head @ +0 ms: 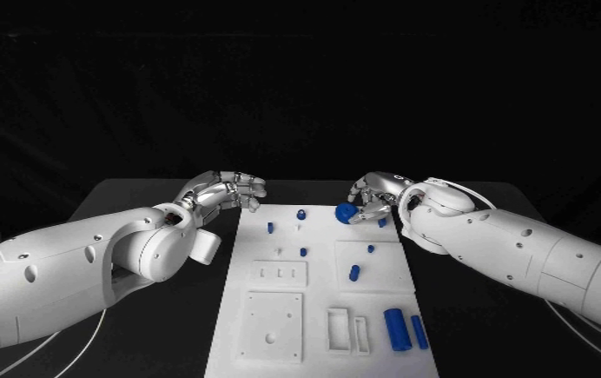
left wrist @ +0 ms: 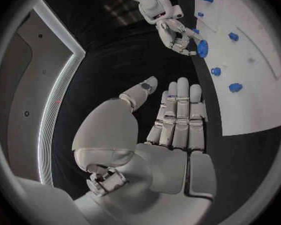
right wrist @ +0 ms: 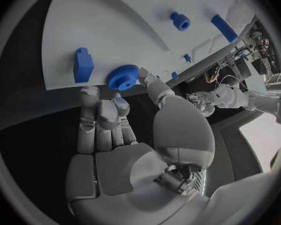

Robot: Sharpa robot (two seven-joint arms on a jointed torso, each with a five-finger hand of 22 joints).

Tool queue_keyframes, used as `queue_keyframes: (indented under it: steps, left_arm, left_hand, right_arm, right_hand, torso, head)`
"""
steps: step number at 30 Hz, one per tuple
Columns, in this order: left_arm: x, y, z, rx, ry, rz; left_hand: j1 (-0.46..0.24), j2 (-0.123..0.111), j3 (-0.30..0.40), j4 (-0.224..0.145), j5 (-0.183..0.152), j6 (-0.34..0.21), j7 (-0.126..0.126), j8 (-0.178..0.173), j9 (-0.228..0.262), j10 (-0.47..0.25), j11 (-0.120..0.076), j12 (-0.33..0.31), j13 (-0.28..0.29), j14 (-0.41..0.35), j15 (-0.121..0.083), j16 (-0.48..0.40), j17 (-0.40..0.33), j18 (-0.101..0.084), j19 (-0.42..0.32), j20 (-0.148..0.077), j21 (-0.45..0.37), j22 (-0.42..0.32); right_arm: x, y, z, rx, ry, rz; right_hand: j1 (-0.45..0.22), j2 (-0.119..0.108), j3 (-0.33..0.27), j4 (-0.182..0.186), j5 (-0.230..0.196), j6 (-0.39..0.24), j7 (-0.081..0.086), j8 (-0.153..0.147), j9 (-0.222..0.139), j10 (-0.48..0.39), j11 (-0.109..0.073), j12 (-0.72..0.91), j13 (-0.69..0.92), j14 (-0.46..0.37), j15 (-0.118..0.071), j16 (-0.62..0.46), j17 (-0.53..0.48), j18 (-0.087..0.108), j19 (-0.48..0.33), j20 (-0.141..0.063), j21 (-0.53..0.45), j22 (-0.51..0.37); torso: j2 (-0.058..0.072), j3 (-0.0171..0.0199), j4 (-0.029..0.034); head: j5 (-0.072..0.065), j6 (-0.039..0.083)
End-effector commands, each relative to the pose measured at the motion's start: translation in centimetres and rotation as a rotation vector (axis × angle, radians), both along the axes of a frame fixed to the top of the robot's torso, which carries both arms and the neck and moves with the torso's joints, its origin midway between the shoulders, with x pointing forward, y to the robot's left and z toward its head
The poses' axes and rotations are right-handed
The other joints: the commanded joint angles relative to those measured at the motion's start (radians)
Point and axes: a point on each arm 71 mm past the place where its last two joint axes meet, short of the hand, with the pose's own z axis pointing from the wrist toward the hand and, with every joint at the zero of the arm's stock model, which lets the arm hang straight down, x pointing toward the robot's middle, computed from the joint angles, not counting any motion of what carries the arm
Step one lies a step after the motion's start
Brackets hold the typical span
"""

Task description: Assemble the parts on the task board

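The right hand (head: pixel 376 194) reaches around a blue gear (head: pixel 346 213), thumb and fingertips not yet closed on it, over the far right part of the board (head: pixel 269 308), so the gear sits at that hand's tips, on the board side of it, with a blue block (right wrist: pixel 83 65) just beside it near the board's edge. The left hand (head: pixel 226 191) hangs off the board's far left edge, holding nothing, fingers straight and side by side with the thumb apart, and stands farther from the gear. Small pegs (head: pixel 302 215) stand on the board between the two hands, and I judge the gear's seat lies among them.
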Motion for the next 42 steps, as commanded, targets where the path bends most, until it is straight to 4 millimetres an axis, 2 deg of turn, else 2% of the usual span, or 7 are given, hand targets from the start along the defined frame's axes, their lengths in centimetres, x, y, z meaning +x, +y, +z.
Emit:
queue_keyframes:
  steps: [1,5,11,18,22,26,42]
  left_arm:
    - [0.0,-0.2,0.2,-0.004,-0.010,-0.015]
    - [0.0,-0.2,0.2,-0.004,-0.010,-0.015]
    - [0.0,-0.2,0.2,-0.004,-0.010,-0.014]
    - [-0.1,-0.2,0.2,-0.003,-0.010,-0.015]
    - [-0.1,-0.2,0.2,-0.003,-0.009,-0.016]
    - [-0.1,-0.2,0.2,-0.003,-0.009,-0.016]
    - [-0.2,-0.3,0.2,-0.003,-0.008,-0.018]
  left_hand:
    - [0.005,-0.003,0.004,0.000,-0.001,-0.004,0.005,-0.006,0.001,-0.003,0.002,-0.004,-0.001,-0.006,0.000,-0.004,0.000,0.015,-0.007,0.003,0.004,0.017]
    - [0.005,-0.003,0.004,0.000,-0.001,-0.004,0.005,-0.006,0.002,-0.003,0.002,-0.004,-0.001,-0.006,0.000,-0.004,0.000,0.015,-0.007,0.003,0.004,0.017]
    - [0.005,-0.003,0.004,0.000,-0.001,-0.004,0.005,-0.006,0.002,-0.003,0.002,-0.004,-0.001,-0.006,0.000,-0.004,0.000,0.015,-0.007,0.003,0.004,0.017]
    - [0.005,-0.003,0.004,0.001,-0.001,-0.004,0.005,-0.006,0.002,-0.003,0.002,-0.005,-0.001,-0.006,0.000,-0.004,0.000,0.015,-0.007,0.003,0.004,0.017]
    - [0.005,-0.003,0.004,0.001,-0.001,-0.004,0.005,-0.006,0.002,-0.003,0.002,-0.005,-0.001,-0.006,0.000,-0.004,0.000,0.015,-0.007,0.003,0.004,0.017]
    - [0.005,-0.003,0.004,0.000,-0.001,-0.004,0.005,-0.006,0.002,-0.003,0.002,-0.005,-0.001,-0.006,0.000,-0.004,0.000,0.015,-0.008,0.003,0.004,0.017]
    - [0.005,-0.004,0.004,0.000,-0.001,-0.005,0.005,-0.006,0.002,-0.003,0.002,-0.006,-0.001,-0.006,0.000,-0.005,0.000,0.015,-0.008,0.003,0.004,0.017]
  right_arm:
    - [-0.1,0.3,-0.4,0.000,0.030,0.025]
    - [-0.1,0.4,-0.5,0.000,0.032,0.029]
    - [0.0,0.4,-0.6,-0.001,0.044,0.026]
    - [0.1,0.5,-0.8,-0.005,0.056,0.028]
    - [0.1,0.6,-0.8,-0.007,0.057,0.022]
    - [0.0,0.9,-0.9,-0.046,0.035,0.023]
    - [-0.3,1.9,-1.5,-0.107,-0.008,0.024]
  right_hand:
    - [0.000,0.011,-0.003,-0.001,0.003,0.016,0.007,0.005,0.001,-0.019,0.015,0.006,0.002,-0.008,-0.002,0.006,0.002,0.046,-0.001,-0.008,0.005,0.023]
    - [0.002,0.025,0.000,0.000,0.001,0.020,0.006,0.006,0.002,-0.019,0.014,0.009,0.003,-0.008,-0.003,0.006,0.007,0.046,-0.002,-0.008,0.009,0.022]
    - [0.003,0.053,0.020,0.005,-0.031,0.028,0.005,0.008,0.000,-0.018,0.012,0.013,0.003,-0.007,-0.004,0.004,0.015,0.046,-0.005,-0.007,0.016,0.021]
    - [-0.002,0.072,0.051,0.012,-0.052,0.044,0.000,0.013,0.000,-0.015,0.008,0.016,0.003,-0.005,-0.008,0.001,0.022,0.046,-0.007,-0.005,0.022,0.021]
    - [-0.014,0.071,0.061,0.016,-0.060,0.054,-0.004,0.017,0.001,-0.014,0.005,0.018,0.003,-0.003,-0.011,0.000,0.027,0.046,-0.008,-0.004,0.026,0.021]
    - [-0.030,0.060,0.056,0.014,-0.046,0.061,-0.007,0.019,0.001,-0.009,0.002,0.022,0.006,-0.002,-0.014,-0.001,0.032,0.046,-0.008,-0.005,0.032,0.021]
    - [-0.038,0.056,0.054,0.008,-0.054,0.081,-0.014,0.029,0.005,0.016,-0.005,0.041,0.021,0.001,-0.020,-0.003,0.039,0.046,-0.004,-0.008,0.042,0.021]
  torso:
    - [0.000,-0.0003,-0.0009]
    - [0.000,-0.0003,-0.0002]
    - [-0.001,-0.0001,-0.0020]
    - [-0.001,0.0010,-0.0028]
    - [-0.001,0.0011,-0.0026]
    - [-0.001,0.0015,-0.0021]
    - [-0.001,0.0016,-0.0024]
  head:
    - [0.001,-0.003]
    - [0.002,-0.005]
    - [0.003,-0.007]
    - [0.004,-0.009]
    - [0.004,-0.010]
    - [0.003,-0.011]
    - [0.003,-0.013]
